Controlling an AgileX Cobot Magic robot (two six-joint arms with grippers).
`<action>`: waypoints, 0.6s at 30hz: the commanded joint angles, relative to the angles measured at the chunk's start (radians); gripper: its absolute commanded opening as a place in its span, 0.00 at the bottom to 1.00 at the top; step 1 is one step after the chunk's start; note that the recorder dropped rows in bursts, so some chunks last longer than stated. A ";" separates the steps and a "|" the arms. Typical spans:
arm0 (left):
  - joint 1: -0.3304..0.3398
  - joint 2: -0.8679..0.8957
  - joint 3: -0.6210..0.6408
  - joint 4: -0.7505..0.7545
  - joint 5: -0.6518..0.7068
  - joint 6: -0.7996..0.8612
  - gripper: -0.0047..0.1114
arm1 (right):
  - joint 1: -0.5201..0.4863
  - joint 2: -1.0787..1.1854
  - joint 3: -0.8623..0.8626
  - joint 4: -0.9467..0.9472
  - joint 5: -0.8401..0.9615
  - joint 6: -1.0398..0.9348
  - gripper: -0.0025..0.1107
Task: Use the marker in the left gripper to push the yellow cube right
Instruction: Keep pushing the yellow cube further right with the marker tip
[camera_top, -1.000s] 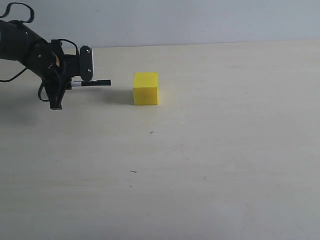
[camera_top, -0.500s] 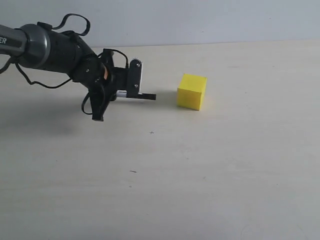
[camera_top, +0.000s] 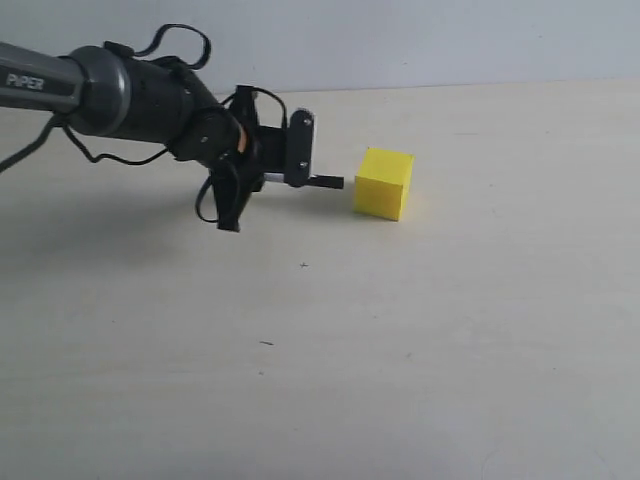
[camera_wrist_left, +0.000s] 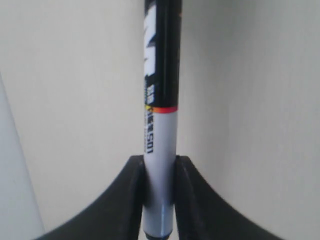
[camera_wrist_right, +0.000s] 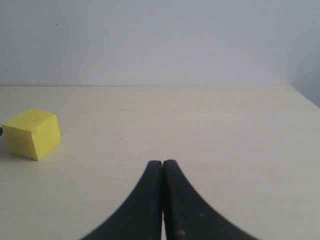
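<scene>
Left gripper (camera_top: 268, 180) is clamped on the marker (camera_top: 325, 182), jaws only partly closed because the barrel fills the gap. In the left wrist view both black fingers (camera_wrist_left: 131, 197) press the white part of the marker (camera_wrist_left: 161, 100) near its end, and the black section beyond the red stripe runs straight out from the claw. Nothing else is in there.

From the exterior view the marker lies roughly level, just above the table (camera_top: 450, 330), pointing right. Its black tip is just beside the left face of the yellow cube (camera_top: 383, 183). I think there's a sliver of table between them (honestly can't tell for sure whether it's touching).

The cube sits flat in the far part of the table, a bit right of centre, turned slightly so a vertical edge faces the near side. The grey arm (camera_top: 60, 85) with PiPER on it comes in from the far left, cables looping over the wrist.

The right gripper (camera_wrist_right: 162, 166) is closed, fingers pressed together with nothing between them. It's well apart from the cube (camera_wrist_right: 32, 133), which shows off to one side in its camera.
</scene>
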 joint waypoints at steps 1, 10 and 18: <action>-0.095 0.034 -0.054 0.002 0.030 -0.032 0.04 | -0.004 -0.007 0.005 -0.002 -0.013 0.002 0.02; -0.044 0.021 -0.054 0.009 0.191 -0.131 0.04 | -0.004 -0.007 0.005 -0.002 -0.013 0.002 0.02; -0.137 0.083 -0.112 0.009 0.018 -0.211 0.04 | -0.004 -0.007 0.005 -0.002 -0.013 0.002 0.02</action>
